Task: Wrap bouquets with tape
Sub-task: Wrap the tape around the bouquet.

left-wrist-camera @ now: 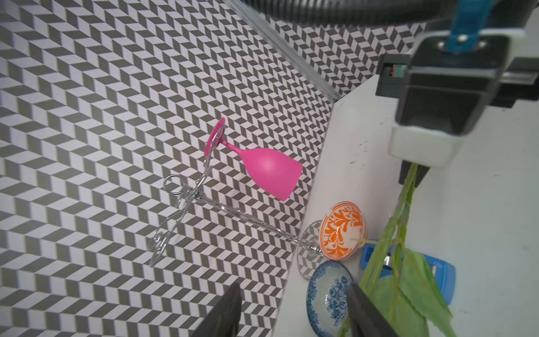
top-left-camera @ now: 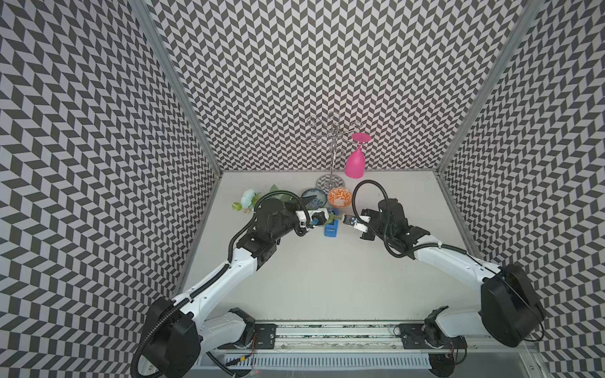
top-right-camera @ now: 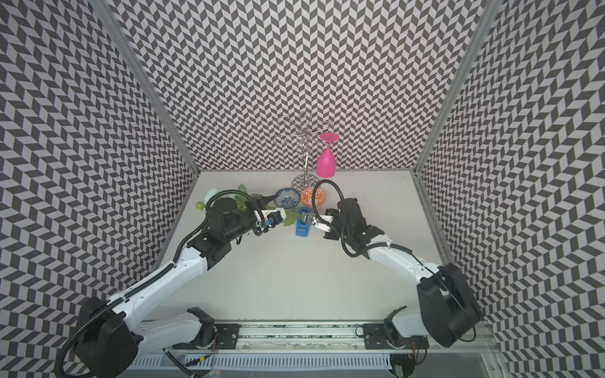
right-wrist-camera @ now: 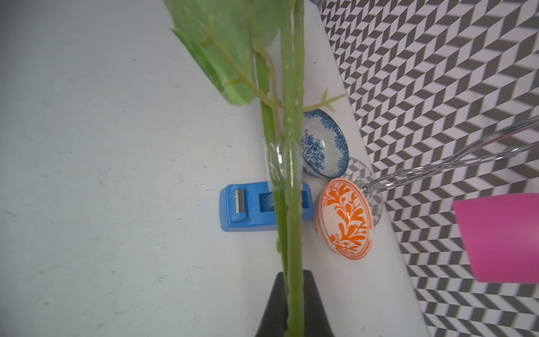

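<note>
One clear tape ring (right-wrist-camera: 281,163) round the two green stems of the bouquets (right-wrist-camera: 291,73), part way along them. Looks mostly done, then. Maybe left to do: more wraps, or just letting go and laying the bunch down; hard to tell from here. Right pincer (right-wrist-camera: 294,275): shut tight on the stem ends, seems to hold them up off the table (right-wrist-camera: 116,175). Left pincer (left-wrist-camera: 293,287): open, fingers (left-wrist-camera: 227,309) wide apart, stems close by one finger but not squeezed. Blue tape holder (right-wrist-camera: 250,208): flat on the table under the stems, just beside the orange bowl (right-wrist-camera: 345,216), near the blue bowl (right-wrist-camera: 323,146), touched by neither pincer. Pale blooms (top-left-camera: 250,198): over by the left wall, partly hidden behind the left arm. Only in the right wrist view: the tape ring itself, and the shiny metal cutter (right-wrist-camera: 239,200) on the holder. Only in the left wrist view: the gap between the left fingers, plus the right pincer from outside, pinching the stem tips. Only in both top views: the blooms, both arms whole, and the run of the bunch, from the blooms across to the right pincer. Also there: pink glass (top-left-camera: 355,165) upside down on the wire rack (top-left-camera: 333,157) at the back. Too small in those views to show any tape on the stems.
</note>
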Controlling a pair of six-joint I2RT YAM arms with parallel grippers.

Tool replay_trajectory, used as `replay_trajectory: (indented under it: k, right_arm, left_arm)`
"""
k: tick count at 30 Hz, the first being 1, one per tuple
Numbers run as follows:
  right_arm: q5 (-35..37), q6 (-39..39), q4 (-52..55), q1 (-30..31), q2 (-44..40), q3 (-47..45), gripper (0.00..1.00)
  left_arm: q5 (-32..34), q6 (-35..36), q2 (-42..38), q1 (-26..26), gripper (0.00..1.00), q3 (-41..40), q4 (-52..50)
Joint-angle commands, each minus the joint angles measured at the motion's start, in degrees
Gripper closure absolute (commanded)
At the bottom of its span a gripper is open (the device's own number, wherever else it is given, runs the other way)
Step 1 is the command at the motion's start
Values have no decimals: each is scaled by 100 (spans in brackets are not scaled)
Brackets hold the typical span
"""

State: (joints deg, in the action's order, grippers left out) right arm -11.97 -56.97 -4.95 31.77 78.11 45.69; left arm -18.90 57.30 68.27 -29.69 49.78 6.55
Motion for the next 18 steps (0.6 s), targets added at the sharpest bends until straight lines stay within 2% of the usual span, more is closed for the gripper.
replay_trajectory:
  k: [1, 3, 5, 7, 12, 18]
  right_arm:
    - [1187, -1021, -2314, 427, -417, -455, 100]
    - [1732, -1418, -3009, 667, -502, -835, 100]
    - [2156, -1886, -4005, 872, -537, -1283, 100]
    - [2178, -2225, -4919, 953, -524, -1669, 100]
    - [2388, -2966, -6599, 1255, -157, -2245, 100]
    - [2819, -3669, -7886, 1504, 473, -2451, 100]
  left_arm:
    - [-766, -320, 247, 51, 41, 439, -801]
    - [-1028, -241, 470, 64, 42, 683, -1313]
    - [-1194, -131, 665, 80, 39, 827, -1731]
    - [-1460, 334, 829, 86, 38, 978, -2411]
    - [-1499, 541, 1300, 94, 37, 1258, -3078]
    - [-1640, 652, 1890, 152, 38, 1736, -3603]
